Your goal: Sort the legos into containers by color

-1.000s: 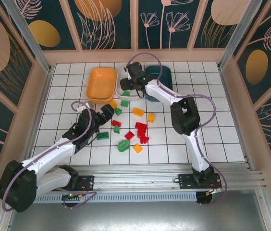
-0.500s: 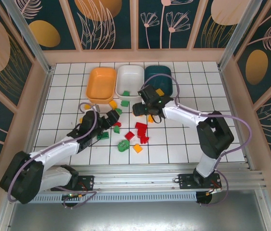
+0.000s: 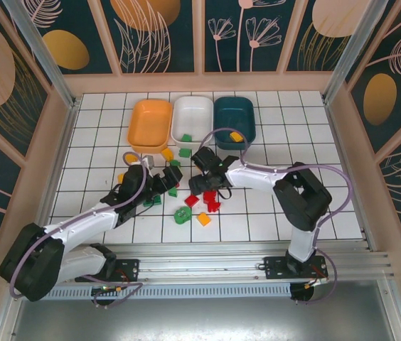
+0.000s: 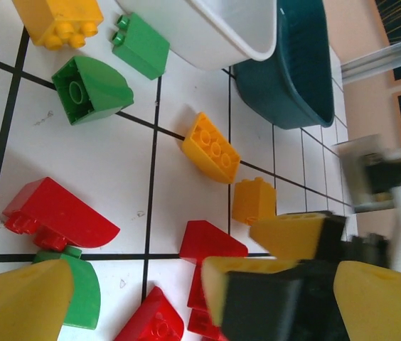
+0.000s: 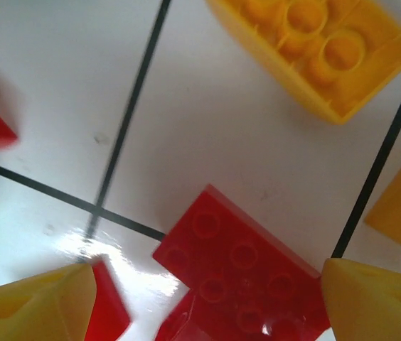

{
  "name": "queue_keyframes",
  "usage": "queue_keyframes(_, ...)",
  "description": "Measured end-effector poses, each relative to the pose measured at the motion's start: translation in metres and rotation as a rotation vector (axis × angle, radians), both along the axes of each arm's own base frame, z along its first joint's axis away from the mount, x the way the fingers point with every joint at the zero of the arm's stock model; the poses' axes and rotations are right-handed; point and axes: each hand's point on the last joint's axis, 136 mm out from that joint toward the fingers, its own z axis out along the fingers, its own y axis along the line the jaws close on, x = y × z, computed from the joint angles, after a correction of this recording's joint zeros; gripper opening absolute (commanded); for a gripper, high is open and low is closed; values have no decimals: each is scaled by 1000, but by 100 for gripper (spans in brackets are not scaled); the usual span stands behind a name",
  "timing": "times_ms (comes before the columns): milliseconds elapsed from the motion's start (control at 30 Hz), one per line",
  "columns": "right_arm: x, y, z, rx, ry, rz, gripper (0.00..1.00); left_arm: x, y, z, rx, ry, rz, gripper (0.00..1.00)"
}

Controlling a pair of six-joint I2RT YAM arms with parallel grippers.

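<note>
Red flat Lego plate (image 5: 243, 277) lies on desk (image 3: 293, 206), long axis 10–4 o'clock, under spread right gripper (image 5: 204, 305), ungripped. Left gripper (image 4: 200, 302) wide, empty. White plastic bin (image 3: 193, 106): green brick (image 3: 185, 137). Dark teal bin (image 3: 232, 110): yellow brick (image 3: 236, 136).

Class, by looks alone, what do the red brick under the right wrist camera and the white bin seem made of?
Red brick: likely hard moulded plastic, glossy; crisp round studs, a faint glint. White bin: probably plastic too, smooth and semi-gloss; thin rounded rim, even colour.
</note>
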Motion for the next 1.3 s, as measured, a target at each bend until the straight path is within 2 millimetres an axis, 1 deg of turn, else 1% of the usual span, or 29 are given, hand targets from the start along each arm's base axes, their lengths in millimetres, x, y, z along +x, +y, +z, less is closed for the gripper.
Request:
queue_keyframes(133, -2, -7, -8, -57, -3, 5, 84, -3, 3, -3, 4, 2, 5, 95)
queue_keyframes(267, 6, -10, -11, -104, -26, 4, 80, -4, 4, -6, 8, 7, 6, 95)
queue_keyframes(400, 12, -15, -18, -139, -34, -5, 72, -4, 4, -6, 8, 6, 6, 95)
queue_keyframes(533, 23, -22, -17, -130, -40, -33, 63, -3, 4, -6, 9, 6, 9, 95)
queue_keyframes(633, 36, -33, -16, -120, -47, -75, 50, -3, 5, -6, 10, 5, 12, 95)
queue_keyframes(700, 41, -38, -17, -118, -51, -90, 42, -3, 5, -6, 11, 5, 13, 96)
queue_keyframes(800, 40, -38, -18, -121, -52, -81, 38, -3, 5, -6, 12, 4, 16, 96)
queue_keyframes(867, 40, -37, -17, -119, -56, -77, 33, -2, 6, -6, 16, 2, 22, 97)
queue_keyframes(967, 40, -37, -17, -115, -59, -76, 27, -1, 8, -6, 27, -3, 30, 98)
queue_keyframes(1033, 40, -37, -16, -113, -62, -75, 26, 0, 10, -7, 43, -5, 33, 98)
queue_keyframes(1133, 40, -35, -9, -102, -74, -73, 25, 2, 12, -3, 56, -14, 44, 98)
queue_keyframes(1200, 41, -33, 1, -84, -91, -73, 25, 5, 16, 5, 56, -30, 64, 99)
queue_keyframes(1300, 44, -29, 23, -51, -129, -73, 25, 12, 27, 18, 50, -53, 109, 98)
